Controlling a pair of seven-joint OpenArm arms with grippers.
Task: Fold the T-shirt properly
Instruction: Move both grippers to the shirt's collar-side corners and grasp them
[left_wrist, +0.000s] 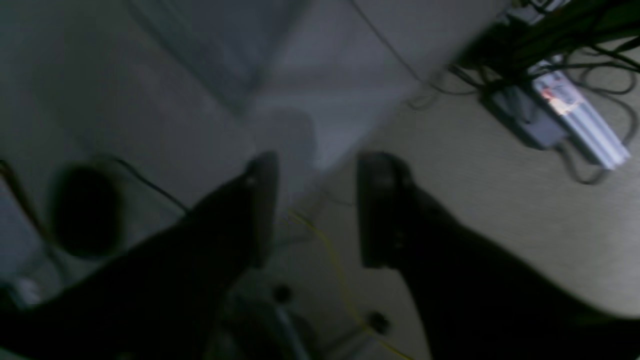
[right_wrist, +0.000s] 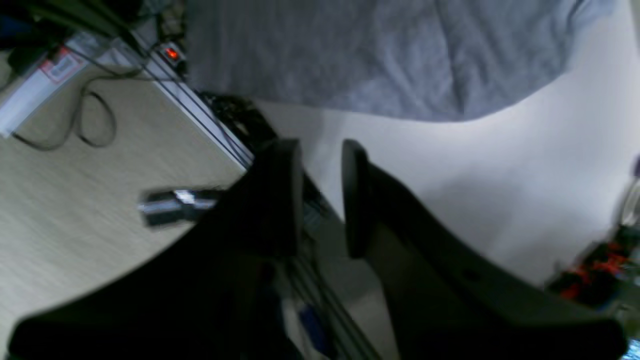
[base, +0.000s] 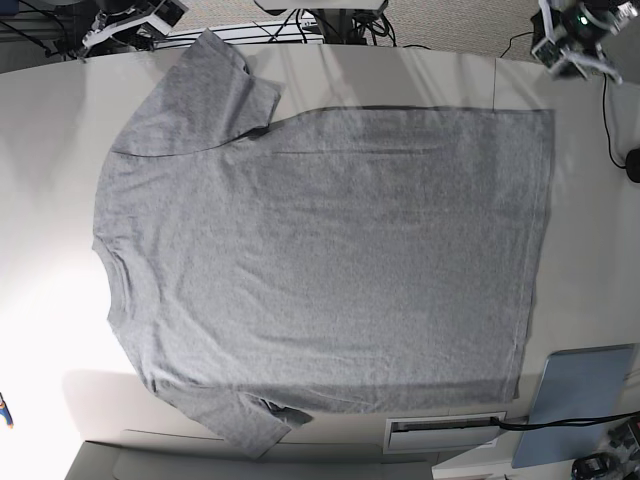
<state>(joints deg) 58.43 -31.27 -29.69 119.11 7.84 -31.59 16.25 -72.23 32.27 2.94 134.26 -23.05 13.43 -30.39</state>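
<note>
The heather-grey T-shirt (base: 320, 260) lies spread flat on the white table (base: 50, 330), plain side up, with the neck at the left and the hem at the right. One sleeve points to the far edge and the other to the near edge. My left gripper (base: 575, 40) hangs off the far right corner, past the hem. In its own blurred view the left gripper (left_wrist: 315, 165) is open with nothing between the fingers. My right gripper (base: 130, 22) sits at the far left by the sleeve. Here the right gripper (right_wrist: 322, 147) shows a narrow empty gap, and the T-shirt (right_wrist: 380, 55) lies beyond it.
Power strips and cables (left_wrist: 575, 115) lie on the beige floor beyond the table's far edge. A yellow cable (left_wrist: 340, 270) runs below the left fingers. A blue-grey board (base: 580, 400) and a white slotted box (base: 445, 432) sit at the near right.
</note>
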